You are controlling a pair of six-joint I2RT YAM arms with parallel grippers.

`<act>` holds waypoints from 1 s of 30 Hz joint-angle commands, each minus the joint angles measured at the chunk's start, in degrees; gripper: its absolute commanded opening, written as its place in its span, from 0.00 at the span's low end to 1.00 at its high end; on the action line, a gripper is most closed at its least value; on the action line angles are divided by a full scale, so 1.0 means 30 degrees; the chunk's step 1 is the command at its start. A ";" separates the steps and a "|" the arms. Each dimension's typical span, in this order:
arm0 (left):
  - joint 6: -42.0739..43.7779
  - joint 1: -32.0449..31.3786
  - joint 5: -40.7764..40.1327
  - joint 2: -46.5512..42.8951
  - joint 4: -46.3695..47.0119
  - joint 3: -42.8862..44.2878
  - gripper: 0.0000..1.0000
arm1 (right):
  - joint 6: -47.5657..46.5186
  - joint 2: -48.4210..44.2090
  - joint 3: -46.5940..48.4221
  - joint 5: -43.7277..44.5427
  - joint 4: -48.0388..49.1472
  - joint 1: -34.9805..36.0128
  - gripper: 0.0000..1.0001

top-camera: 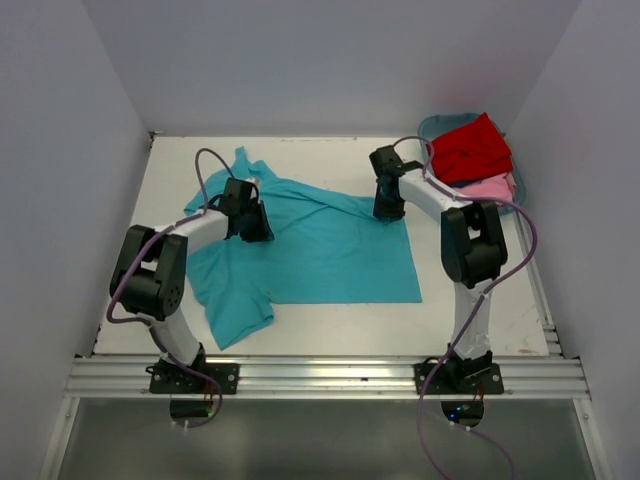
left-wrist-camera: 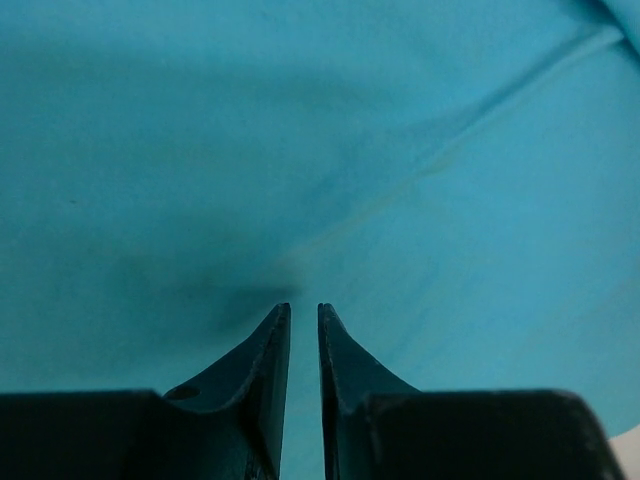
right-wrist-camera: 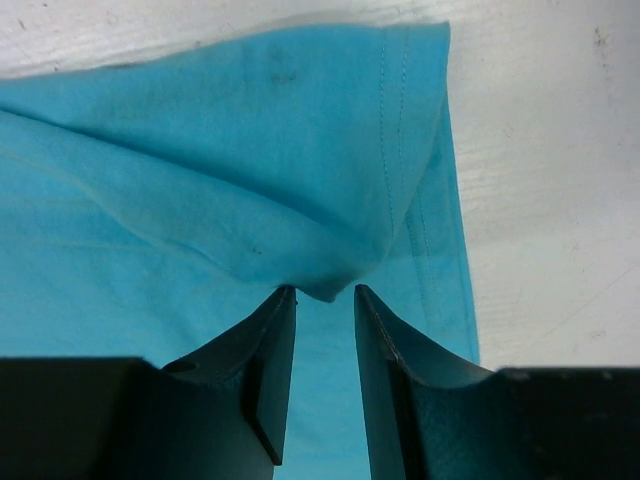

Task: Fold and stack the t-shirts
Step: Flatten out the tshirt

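The turquoise t-shirt (top-camera: 330,255) lies spread on the white table, with one sleeve hanging toward the near left. My left gripper (top-camera: 255,225) is down over the shirt's far left part. In the left wrist view its jaws (left-wrist-camera: 304,306) are nearly closed, over the turquoise cloth (left-wrist-camera: 400,150), which creases toward the tips. My right gripper (top-camera: 388,208) is at the shirt's far right corner. In the right wrist view it (right-wrist-camera: 325,290) stands slightly open with a raised fold of the hemmed cloth (right-wrist-camera: 250,180) just at its tips. The red t-shirt (top-camera: 472,148) lies on the pale pink one (top-camera: 490,187).
A teal plastic tub (top-camera: 440,122) at the far right corner holds the red and pink shirts. White walls close in the table on the left, back and right. Bare white table (right-wrist-camera: 550,150) shows right of the shirt's hem. A metal rail runs along the near edge (top-camera: 320,375).
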 commanded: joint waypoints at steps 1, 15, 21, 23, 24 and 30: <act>-0.0421 -0.0526 -0.0060 -0.0369 0.1357 -0.0397 0.20 | -0.0413 0.0571 0.1160 0.0738 -0.0163 -0.0063 0.34; -0.0451 -0.2194 -0.1230 -0.0163 0.1679 -0.2389 0.15 | -0.0559 0.0458 0.1893 0.0857 -0.0456 -0.0092 0.00; -0.0539 -0.2694 -0.1436 0.0334 0.1944 -0.3385 0.13 | -0.0998 -0.0952 0.3969 0.1236 -0.1215 -0.0122 0.00; -0.0568 -0.2753 -0.1582 0.0393 0.1943 -0.3503 0.12 | -0.1145 -0.0109 0.5783 0.1529 -0.1801 -0.0239 0.00; -0.0540 -0.2753 -0.1641 0.0393 0.1943 -0.3591 0.12 | -0.1291 0.0304 0.6457 0.1588 -0.2500 -0.0326 0.00; -0.0363 -0.2783 -0.2140 0.0160 0.1622 -0.4001 0.11 | -0.0651 0.4229 1.1205 0.1941 -0.4234 -0.0969 0.00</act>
